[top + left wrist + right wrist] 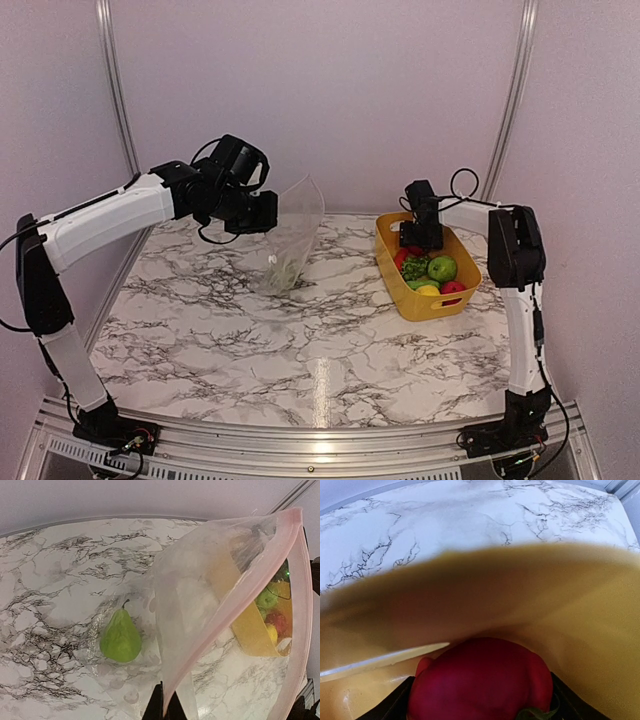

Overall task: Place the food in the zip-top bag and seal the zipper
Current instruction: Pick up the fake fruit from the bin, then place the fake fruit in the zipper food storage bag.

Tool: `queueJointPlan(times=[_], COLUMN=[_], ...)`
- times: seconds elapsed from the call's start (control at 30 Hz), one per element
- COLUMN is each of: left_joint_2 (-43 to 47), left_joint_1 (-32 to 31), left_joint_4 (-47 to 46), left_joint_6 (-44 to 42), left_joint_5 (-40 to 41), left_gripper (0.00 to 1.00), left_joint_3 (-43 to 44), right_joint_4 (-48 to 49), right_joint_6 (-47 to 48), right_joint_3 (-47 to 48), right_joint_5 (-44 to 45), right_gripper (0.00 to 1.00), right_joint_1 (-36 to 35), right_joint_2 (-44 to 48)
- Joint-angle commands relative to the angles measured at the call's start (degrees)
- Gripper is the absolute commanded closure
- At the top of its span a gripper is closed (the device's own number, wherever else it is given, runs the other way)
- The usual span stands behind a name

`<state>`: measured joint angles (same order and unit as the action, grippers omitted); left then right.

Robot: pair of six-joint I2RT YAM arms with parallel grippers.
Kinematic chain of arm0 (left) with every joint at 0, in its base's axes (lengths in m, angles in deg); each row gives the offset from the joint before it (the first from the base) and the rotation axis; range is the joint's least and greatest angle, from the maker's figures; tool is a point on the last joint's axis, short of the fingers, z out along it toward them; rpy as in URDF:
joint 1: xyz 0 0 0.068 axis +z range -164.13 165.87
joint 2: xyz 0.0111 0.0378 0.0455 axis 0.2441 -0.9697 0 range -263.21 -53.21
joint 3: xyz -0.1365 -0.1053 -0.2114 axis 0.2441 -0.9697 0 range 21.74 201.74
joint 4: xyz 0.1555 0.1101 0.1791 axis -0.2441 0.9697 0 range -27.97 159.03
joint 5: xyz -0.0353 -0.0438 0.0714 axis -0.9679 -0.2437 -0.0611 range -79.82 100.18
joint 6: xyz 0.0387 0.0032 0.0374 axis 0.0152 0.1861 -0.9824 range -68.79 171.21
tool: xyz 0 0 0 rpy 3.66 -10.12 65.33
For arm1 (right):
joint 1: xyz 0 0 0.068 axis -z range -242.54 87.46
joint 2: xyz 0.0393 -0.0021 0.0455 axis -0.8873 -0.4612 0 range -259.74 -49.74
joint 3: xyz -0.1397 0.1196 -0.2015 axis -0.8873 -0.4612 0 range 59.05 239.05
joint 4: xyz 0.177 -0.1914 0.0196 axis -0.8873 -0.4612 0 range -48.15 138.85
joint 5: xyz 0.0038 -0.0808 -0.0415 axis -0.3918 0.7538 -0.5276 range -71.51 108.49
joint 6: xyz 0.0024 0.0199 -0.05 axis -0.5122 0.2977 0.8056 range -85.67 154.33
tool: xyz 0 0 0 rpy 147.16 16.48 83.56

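Two arms: left pincer (164,704) pinching zipper (240,600) of zip-top bag (200,595); right pincer (482,700) spread around red food (480,677), contact unclear.

- A robot test cell in a lab is showing itself here.
- Plain pale wall panels (320,90) are closing in beyond and beside the left hand (272,213), joined by aluminium posts (112,90).
- A marble-patterned bench (300,340) is lying under it and the right hand (420,243); a metal rail (300,440) is running along the bench edge behind them, carrying two bolted robot arms (100,222).
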<state>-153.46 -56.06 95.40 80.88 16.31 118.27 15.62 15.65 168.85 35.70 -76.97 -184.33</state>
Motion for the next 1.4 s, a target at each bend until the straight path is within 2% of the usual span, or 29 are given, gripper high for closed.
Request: queueJointPlan(times=[0.0, 0.27, 0.57, 0.87, 1.0, 1.37], left_joint_2=[1.89, -0.03, -2.7, -7.3, -9.06, -10.23], left_joint_1=[0.35, 0.36, 0.33, 0.32, 0.34, 0.34], left_joint_4=[1.98, 0.3, -2.64, -5.07, -5.82, -6.98], left_joint_6=[-0.58, -0.29, 0.58, 2.6, 4.09, 6.13], left_joint_5=[1.37, -0.02, -2.88, -5.87, -8.3, -10.73], left_gripper=[1.0, 1.0, 1.0, 1.0, 1.0, 1.0], left_joint_3=[-1.09, -0.39, -0.17, 2.37, 3.4, 3.51], right_joint_4=[2.02, 3.74, 3.89, 0.52, 1.8, 9.48], right_joint_6=[-1.85, -3.93, -0.87, 1.96, 1.38, -1.05], right_joint_3=[1.17, -8.82, -15.95, -16.96, -16.54, -12.26], right_joint_5=[-0.33, -3.83, -8.7, -9.71, -14.84, -27.36], right_gripper=[0.24, 0.3, 0.33, 0.34, 0.34, 0.35], right_joint_1=[0.22, -0.26, -4.47, -14.89, -18.76, -25.43], right_joint_2=[2.74, 13.64, 26.92, 36.71, 39.56, 38.59])
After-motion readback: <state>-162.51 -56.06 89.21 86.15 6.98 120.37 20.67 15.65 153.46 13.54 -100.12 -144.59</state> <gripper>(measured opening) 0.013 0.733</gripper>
